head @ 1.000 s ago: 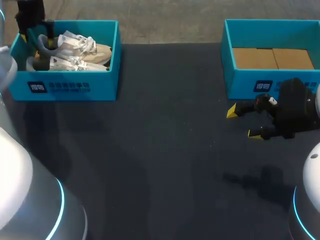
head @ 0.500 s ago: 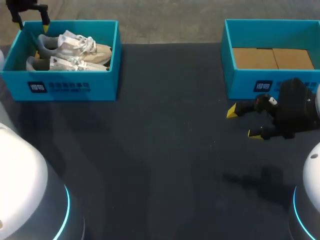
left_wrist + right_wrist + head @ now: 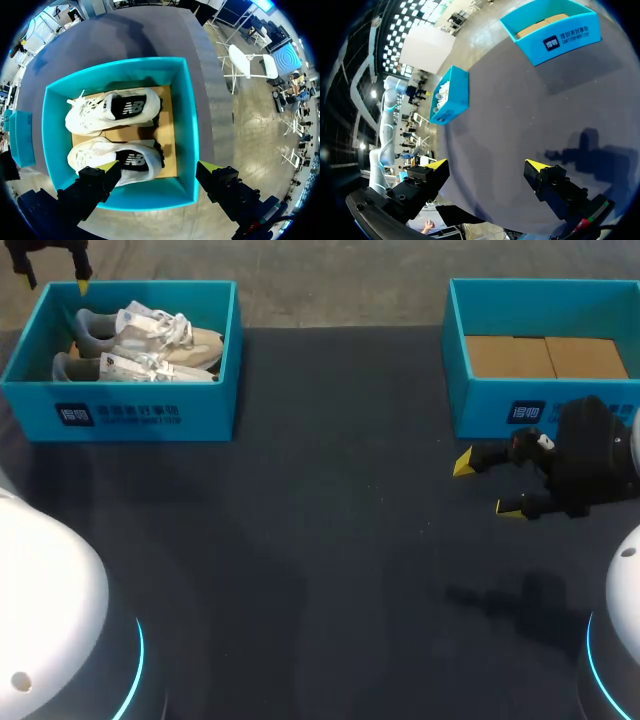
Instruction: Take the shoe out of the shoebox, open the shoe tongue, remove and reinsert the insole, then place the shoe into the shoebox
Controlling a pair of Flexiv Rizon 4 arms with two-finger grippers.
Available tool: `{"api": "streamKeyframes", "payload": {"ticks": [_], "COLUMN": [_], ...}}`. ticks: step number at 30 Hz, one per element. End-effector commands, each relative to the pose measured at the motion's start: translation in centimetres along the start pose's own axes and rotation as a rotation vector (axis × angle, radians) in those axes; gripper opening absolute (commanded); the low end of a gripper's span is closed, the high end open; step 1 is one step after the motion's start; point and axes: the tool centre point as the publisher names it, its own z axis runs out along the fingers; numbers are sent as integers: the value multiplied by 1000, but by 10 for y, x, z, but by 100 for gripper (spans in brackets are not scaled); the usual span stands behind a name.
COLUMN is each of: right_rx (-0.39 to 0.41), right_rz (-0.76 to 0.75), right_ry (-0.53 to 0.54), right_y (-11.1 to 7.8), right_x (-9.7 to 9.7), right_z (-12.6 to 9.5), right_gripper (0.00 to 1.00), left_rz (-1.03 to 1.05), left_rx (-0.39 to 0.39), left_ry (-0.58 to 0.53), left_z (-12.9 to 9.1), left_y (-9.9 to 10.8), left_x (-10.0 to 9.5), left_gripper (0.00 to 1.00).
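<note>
Your left claw (image 3: 55, 280) gapes above the teal cardboard shoebox's (image 3: 135, 415) edge. Your right claw (image 3: 487, 486), also apart, hovers over the dark table (image 3: 330, 540).

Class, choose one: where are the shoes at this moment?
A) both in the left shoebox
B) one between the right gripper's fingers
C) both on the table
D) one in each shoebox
A: the pair of white shoes lies side by side in the left shoebox, while the right shoebox shows only bare cardboard and the right gripper, fingers open, holds nothing.
</note>
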Motion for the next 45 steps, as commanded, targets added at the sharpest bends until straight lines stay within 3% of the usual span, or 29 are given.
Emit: {"api": "streamKeyframes", "payload": {"ticks": [1,10,22,30,45], "right_rx": [-4,-4,-4,-4,-4], "right_rz": [1,1,1,1,1], "right_ry": [-3,-3,-3,-3,-3], "right_y": [-2,-2,-2,-2,-2], "right_x": [0,0,0,0,0], "right_z": [1,1,1,1,1], "right_gripper": [100,100,100,100,100], "left_rz": [0,0,38,45,56], "left_rx": [-44,-44,-78,-75,-93], "left_ry": [5,5,-36,-28,-40], "left_z": [1,1,-3,9,28], "left_y": [-8,-8,-71,-103,-116], "left_x": [-2,-2,-11,-20,-23], "left_gripper": [100,100,100,100,100]}}
